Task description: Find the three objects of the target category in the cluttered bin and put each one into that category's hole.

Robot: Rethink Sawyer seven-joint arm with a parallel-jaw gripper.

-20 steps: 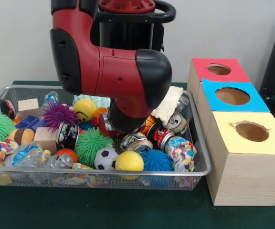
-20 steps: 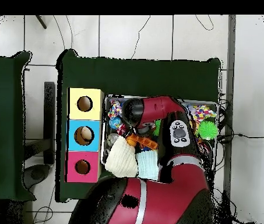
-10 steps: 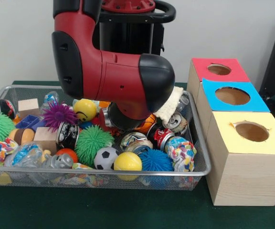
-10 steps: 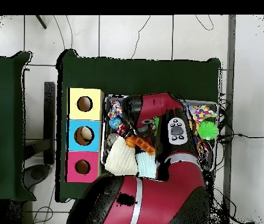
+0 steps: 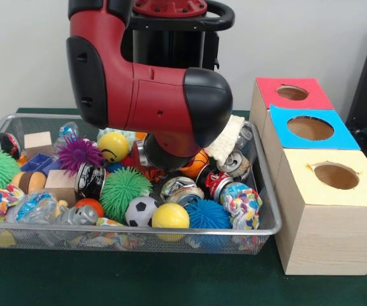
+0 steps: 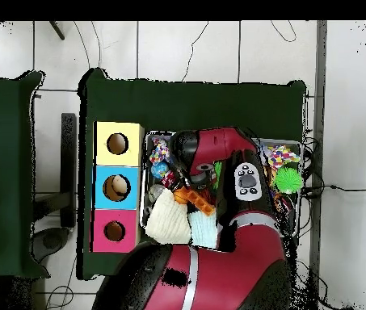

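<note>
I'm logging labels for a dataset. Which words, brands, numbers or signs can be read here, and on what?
No text can be read.
Crushed cans: printing shows, too blurred to read.
Black can: markings too small to read.
Yellow ball: a drawn face, no words.
Boxes: plain coloured tops with holes, no labels.

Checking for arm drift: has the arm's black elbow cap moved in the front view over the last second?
Yes. The black elbow cap has sunk and shifted slightly toward the red-topped box, now standing slightly lower above the wire bin's clutter.

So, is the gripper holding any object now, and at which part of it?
It cannot be told. The arm reaches down into the bin, and its own body hides the gripper in both views.
</note>
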